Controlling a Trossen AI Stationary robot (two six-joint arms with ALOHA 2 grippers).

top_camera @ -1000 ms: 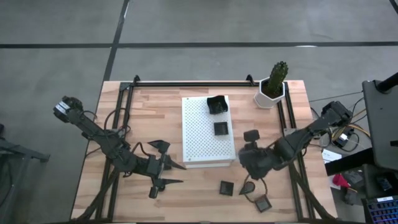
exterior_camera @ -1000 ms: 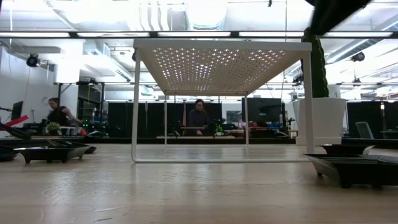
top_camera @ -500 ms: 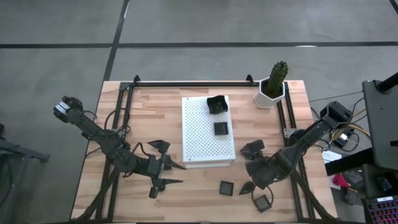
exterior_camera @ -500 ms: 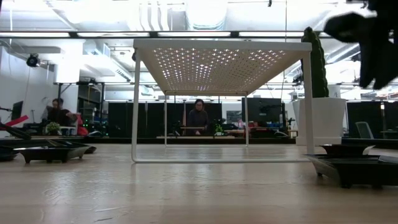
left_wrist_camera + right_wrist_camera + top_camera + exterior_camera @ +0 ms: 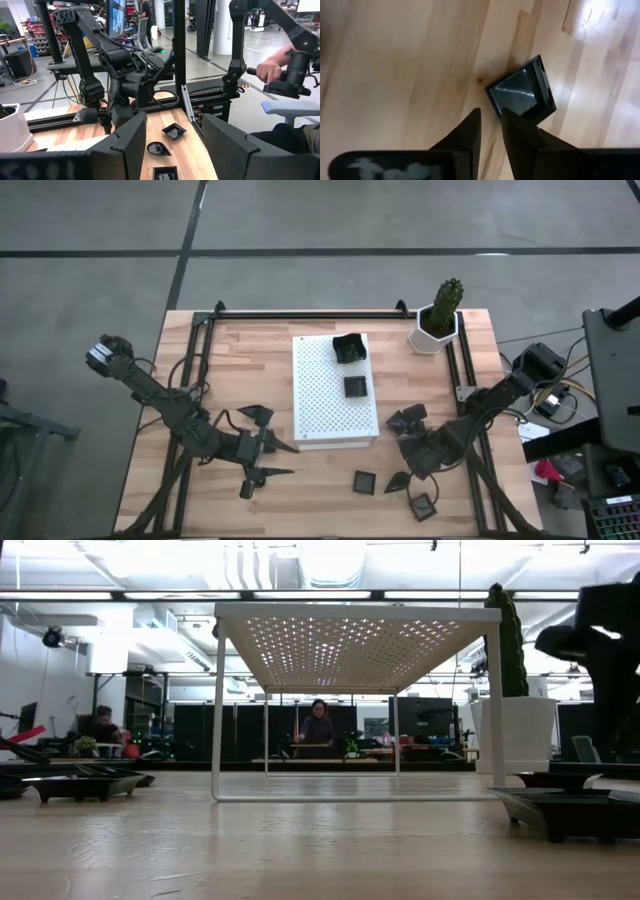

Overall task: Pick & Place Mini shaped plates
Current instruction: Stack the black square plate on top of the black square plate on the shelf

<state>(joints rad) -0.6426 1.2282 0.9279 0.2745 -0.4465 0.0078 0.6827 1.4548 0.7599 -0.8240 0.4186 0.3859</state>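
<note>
While the left gripper [image 5: 272, 457] is raised over the left half of the table [image 5: 240, 350] in the high view, its fingers [image 5: 125, 142] spread apart and grasping nothing, the right gripper [image 5: 415, 480] hangs over the lower right of the table. In the right wrist view its 2 fingers [image 5: 470, 132] stand nearly together with only a thin gap, nothing between them, their tips at the edge of a square mini plate [image 5: 521, 95] lying on the wood.

On the white perforated board [image 5: 322, 395] at the centre of the high view sit 2 mini shaped plates: one at its upper right corner [image 5: 348, 348], one lower on its right side [image 5: 355, 387]. Below the board, 3 more lie on the wood: a square one [image 5: 363, 482], a leaf-shaped one [image 5: 397, 479] just beside the right gripper, and another square one [image 5: 421, 507] near the bottom edge. A further plate [image 5: 256, 415] lies left of the board, near the left gripper.

A cactus in a white pot [image 5: 438, 320] stands at the table's upper right.
</note>
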